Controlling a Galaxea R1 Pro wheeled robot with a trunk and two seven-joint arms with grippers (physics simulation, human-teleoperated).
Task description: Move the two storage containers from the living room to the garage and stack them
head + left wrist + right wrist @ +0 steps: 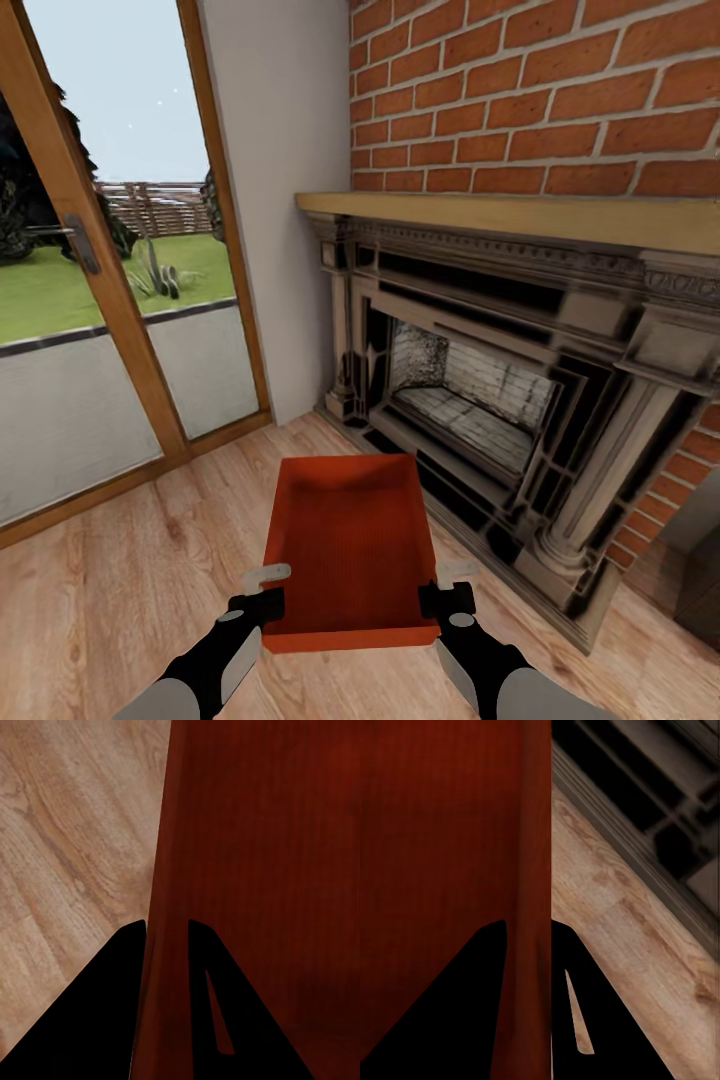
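Left end effector (pixel 262 592) and right end effector (pixel 448 588) each clamp opposite side walls of one storage container (pixel 350 540); its long axis points toward the fireplace (pixel 520 400).

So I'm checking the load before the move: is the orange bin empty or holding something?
Empty. The head view looks straight into the orange bin and shows only its bare bottom; the left pincer and right pincer each straddle a side wall.

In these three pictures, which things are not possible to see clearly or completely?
- Underside of the storage container, head view: its own walls hide it, so whether it rests on the wood floor cannot be told.
- Left gripper and right gripper, wrist views: the container wall between the fingers hides the contact.
- Fireplace, head view: cut off at the right edge.
- Both arms, head view: cut off at the bottom edge.
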